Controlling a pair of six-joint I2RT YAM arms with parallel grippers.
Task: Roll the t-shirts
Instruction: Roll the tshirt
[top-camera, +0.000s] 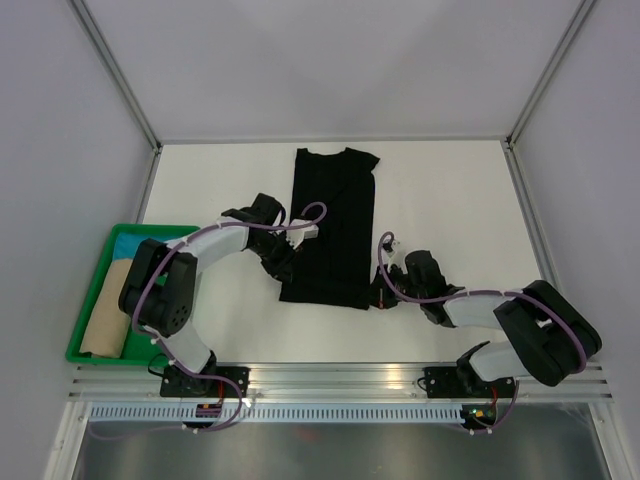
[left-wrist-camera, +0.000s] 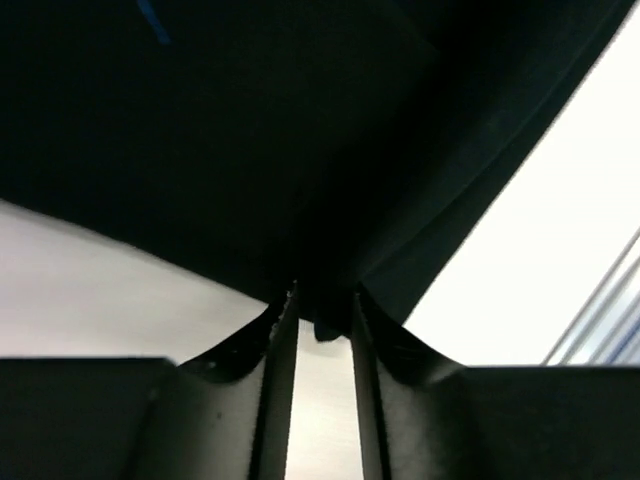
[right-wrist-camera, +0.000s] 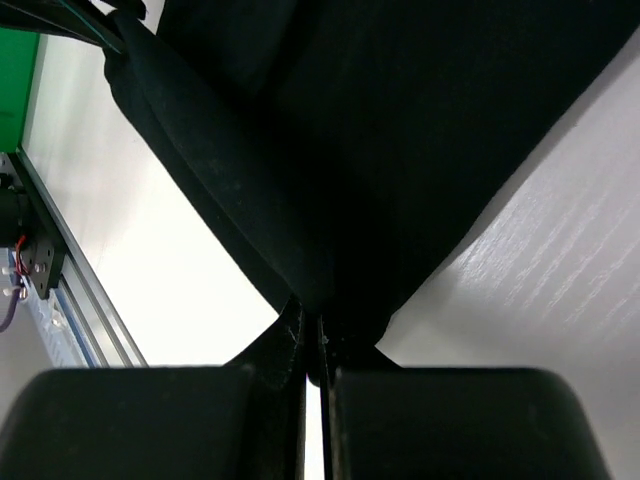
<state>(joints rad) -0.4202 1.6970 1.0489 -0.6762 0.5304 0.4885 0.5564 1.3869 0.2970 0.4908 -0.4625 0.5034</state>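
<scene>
White tabletop (top-camera: 450, 200), boxed in by pale grey walls, carries a black short-sleeved cloth t-shirt (top-camera: 335, 220) at the centre of the overhead frame. It is folded into 1 long narrow strip, with the collar end toward the top of the frame and the hem toward the bottom. The left gripper (top-camera: 285, 268) sits at the strip's lower left corner and the right gripper (top-camera: 382, 296) at its lower right corner, but only the right one holds the hem edge. In the left wrist view the 2 fingers stand almost together, with only a thin slit between them and a fold of black cloth loose at their tips. In the right wrist view the fingers are pressed even closer, clamped on a gathered corner of the cloth. Having a gripper at each corner is probably meant to let the hem turn over evenly, so the roll starts straight rather than skewed. The roll itself looks not yet begun. At the left of the overhead frame a green plastic tray (top-camera: 105, 359) holds a tan cloth roll (top-camera: 105, 320) with turquoise-blue cloth (top-camera: 130, 245) beyond it, seemingly parked clear of the work.
</scene>
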